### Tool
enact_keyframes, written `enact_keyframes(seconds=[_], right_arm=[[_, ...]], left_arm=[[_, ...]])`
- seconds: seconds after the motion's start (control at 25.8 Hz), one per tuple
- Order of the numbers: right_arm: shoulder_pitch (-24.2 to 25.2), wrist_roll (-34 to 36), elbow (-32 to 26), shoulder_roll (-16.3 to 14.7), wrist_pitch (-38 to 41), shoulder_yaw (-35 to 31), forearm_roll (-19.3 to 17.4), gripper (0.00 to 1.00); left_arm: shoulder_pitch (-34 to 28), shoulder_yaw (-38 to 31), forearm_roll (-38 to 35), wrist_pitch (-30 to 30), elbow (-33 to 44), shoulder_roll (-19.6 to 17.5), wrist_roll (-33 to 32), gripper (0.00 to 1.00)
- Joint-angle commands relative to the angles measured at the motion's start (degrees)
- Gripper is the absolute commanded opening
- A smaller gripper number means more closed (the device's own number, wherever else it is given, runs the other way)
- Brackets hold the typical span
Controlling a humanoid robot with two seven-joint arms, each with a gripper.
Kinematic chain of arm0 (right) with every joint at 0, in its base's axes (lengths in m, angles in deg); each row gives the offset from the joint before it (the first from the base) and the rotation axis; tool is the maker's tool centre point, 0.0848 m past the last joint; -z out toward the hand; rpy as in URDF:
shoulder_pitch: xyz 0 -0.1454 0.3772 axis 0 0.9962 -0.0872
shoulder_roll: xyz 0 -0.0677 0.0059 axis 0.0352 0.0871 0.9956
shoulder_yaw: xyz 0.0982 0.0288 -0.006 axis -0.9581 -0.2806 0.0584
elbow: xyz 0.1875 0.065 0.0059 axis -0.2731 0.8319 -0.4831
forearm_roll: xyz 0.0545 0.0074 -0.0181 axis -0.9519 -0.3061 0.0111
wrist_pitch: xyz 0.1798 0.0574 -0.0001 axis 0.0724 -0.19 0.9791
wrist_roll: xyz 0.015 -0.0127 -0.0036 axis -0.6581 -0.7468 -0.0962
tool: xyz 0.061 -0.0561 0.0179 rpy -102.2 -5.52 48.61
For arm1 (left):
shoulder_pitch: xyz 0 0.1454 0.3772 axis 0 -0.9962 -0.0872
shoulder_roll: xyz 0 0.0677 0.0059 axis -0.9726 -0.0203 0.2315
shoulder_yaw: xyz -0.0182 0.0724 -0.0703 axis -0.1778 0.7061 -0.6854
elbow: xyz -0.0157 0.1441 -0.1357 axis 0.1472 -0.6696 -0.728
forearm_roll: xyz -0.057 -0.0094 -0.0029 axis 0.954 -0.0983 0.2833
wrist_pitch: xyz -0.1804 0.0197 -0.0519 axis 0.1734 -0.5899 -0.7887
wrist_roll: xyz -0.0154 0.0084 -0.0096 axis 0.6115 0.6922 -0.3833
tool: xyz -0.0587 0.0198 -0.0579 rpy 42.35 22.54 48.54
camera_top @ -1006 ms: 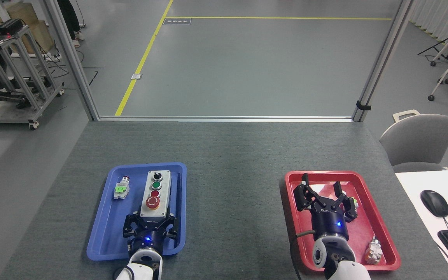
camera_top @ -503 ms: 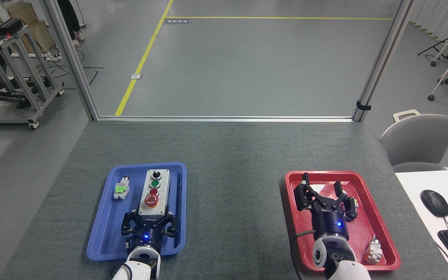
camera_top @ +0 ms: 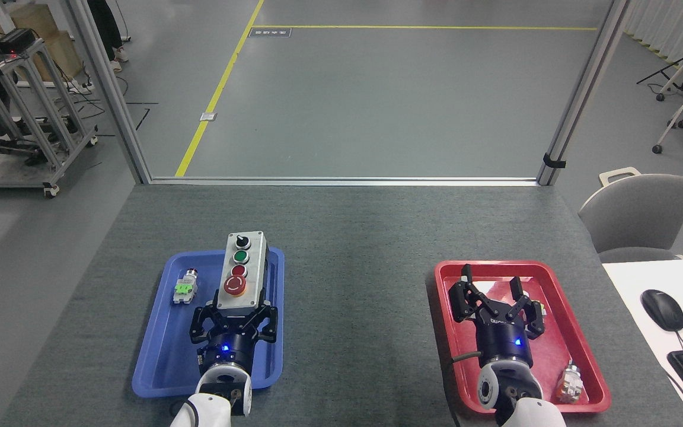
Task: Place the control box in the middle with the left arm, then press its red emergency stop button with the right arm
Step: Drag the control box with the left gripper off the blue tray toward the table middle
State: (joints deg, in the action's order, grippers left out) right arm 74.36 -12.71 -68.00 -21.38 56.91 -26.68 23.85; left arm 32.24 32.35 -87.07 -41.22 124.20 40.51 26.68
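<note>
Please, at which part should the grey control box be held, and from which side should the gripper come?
Judging by its pose, grip the control box at its near short end, coming from the robot's side as the left gripper does. That end lies before the red emergency stop button, so all buttons stay uncovered.

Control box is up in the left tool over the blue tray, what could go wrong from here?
1. The left tool grips the control box only at its near end, so the long far end may sag or slip during the move to the middle.
2. Its far end overhangs the blue tray rim; carried low, it could snag there.
3. The right tool hovers open over the red tray, far from the red emergency stop button.
</note>
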Motion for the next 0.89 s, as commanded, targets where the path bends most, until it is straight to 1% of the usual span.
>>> enact_keyframes(seconds=[0.0,0.27,0.43,0.62,0.74,0.85], right_arm=[[0.0,-0.02,0.0,-0.07,-0.02,-0.06,-0.12,0.99],[-0.09,0.07,0.0,-0.6,-0.2,-0.14,-0.2,0.99],[-0.09,0.07,0.0,-0.6,0.16,-1.99,-0.29,0.99],[-0.27,0.16,0.0,-0.6,0.16,-2.87,-1.96,0.99],[-0.35,0.16,0.0,-0.95,0.16,-2.96,-2.05,0.99],[-0.44,0.07,0.0,-1.13,-0.02,-2.96,-2.05,0.99]], left_arm=[[-2.01,1.78,0.01,0.87,5.69,0.7,-0.47,0.0],[-3.77,10.83,-0.78,-1.85,5.96,4.91,-1.79,0.0],[-3.77,15.31,-0.69,-3.52,3.58,7.29,-1.96,0.0],[-1.84,21.99,-0.34,-5.37,0.42,7.46,-1.96,0.0],[-1.22,24.72,-0.25,-5.81,-0.81,7.46,-2.14,0.0],[-0.08,25.78,0.01,-5.37,-2.48,7.46,-6.18,0.0]])
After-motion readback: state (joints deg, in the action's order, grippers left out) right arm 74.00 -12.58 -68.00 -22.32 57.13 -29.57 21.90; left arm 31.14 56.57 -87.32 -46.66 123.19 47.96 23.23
